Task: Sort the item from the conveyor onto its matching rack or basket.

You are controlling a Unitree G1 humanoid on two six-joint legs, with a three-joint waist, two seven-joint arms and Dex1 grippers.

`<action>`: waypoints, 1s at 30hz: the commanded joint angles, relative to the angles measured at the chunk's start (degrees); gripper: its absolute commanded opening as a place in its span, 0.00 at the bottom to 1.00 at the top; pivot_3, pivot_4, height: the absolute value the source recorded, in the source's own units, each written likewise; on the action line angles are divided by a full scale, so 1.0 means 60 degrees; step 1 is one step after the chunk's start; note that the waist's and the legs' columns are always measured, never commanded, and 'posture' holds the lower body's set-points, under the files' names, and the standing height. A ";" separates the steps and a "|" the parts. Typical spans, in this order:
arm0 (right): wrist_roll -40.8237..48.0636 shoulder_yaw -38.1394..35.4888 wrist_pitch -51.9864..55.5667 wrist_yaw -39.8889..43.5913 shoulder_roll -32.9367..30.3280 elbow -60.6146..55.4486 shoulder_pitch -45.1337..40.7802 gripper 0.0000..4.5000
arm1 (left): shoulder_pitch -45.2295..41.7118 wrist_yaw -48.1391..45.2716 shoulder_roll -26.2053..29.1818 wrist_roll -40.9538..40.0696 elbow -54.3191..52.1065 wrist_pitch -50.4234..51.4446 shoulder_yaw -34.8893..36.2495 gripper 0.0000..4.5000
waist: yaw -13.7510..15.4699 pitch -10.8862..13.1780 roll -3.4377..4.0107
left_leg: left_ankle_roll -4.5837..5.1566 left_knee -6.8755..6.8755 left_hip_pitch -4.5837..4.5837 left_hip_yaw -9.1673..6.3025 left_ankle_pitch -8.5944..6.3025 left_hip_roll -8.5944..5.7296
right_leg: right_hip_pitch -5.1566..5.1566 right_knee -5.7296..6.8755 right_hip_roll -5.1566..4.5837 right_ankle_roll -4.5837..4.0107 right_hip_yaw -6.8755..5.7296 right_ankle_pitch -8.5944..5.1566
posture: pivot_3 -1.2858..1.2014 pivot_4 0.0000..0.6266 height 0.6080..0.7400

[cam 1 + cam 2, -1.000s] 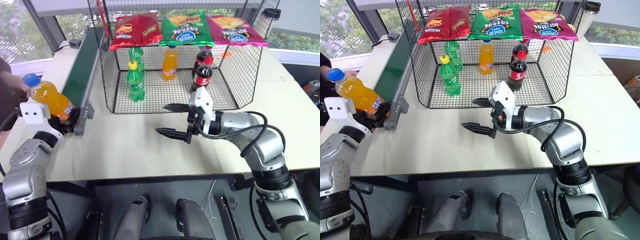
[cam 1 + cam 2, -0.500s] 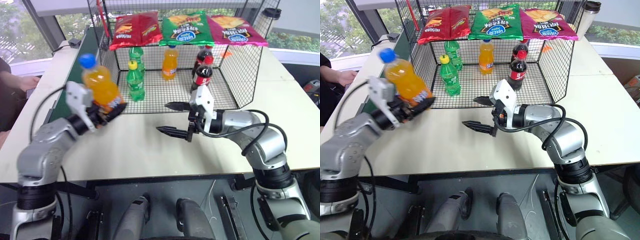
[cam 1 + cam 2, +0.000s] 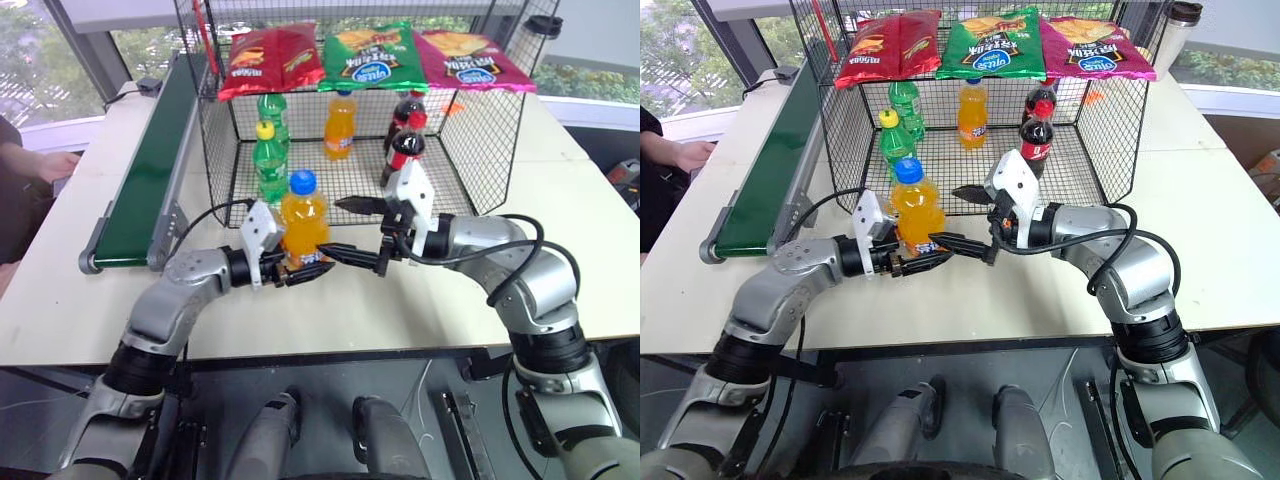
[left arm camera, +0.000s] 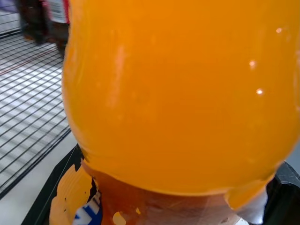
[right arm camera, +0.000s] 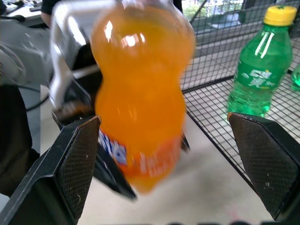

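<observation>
Jaws of the left gripper (image 3: 303, 268) clamp the orange soda bottle (image 3: 302, 228) upright, just in front of the wire cage (image 3: 470, 140); right gripper (image 3: 357, 232) jaws stand wide, just short of the bottle.

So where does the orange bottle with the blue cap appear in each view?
Left eye: orange bottle at centre, upright, before the cage.
Right eye: left of centre.
Left wrist: very close, across nearly the whole picture.
Right wrist: centre-left, just beyond the right tool's fingers.
Shared landmark: green bottle, yellow cap.
</observation>
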 commanded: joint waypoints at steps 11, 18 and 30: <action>0.0255 -0.0134 -0.0107 -0.0121 0.0169 -0.0303 -0.0313 1.00 | -0.0436 -0.0369 -0.0760 0.0559 0.0001 -0.0566 -0.0287 0.66 | -0.0008 0.0000 0.0000 | 0.0003 0.0001 0.0003 -0.0002 0.0001 0.0001 | -0.0001 0.0006 0.0003 0.0003 -0.0001 0.0002 | 0.52 0.24 0.98; 0.0274 -0.0175 -0.0188 -0.0095 0.0270 -0.0274 -0.0322 0.48 | -0.0377 -0.0378 -0.0797 0.0647 -0.0086 -0.0491 -0.0231 0.66 | -0.0009 0.0000 0.0000 | 0.0004 0.0004 0.0004 -0.0001 0.0002 0.0000 | 0.0001 0.0009 0.0007 0.0004 -0.0002 0.0002 | 0.52 0.24 0.98; -0.0033 -0.0126 -0.0229 -0.0495 0.0347 -0.0226 -0.0350 0.48 | -0.0343 0.0562 -0.0939 0.1263 0.0031 -0.0224 -0.0237 0.99 | -0.0005 0.0000 0.0000 | 0.0005 0.0013 0.0006 -0.0001 0.0002 -0.0001 | 0.0003 0.0015 0.0009 0.0005 -0.0002 0.0003 | 0.52 0.24 0.98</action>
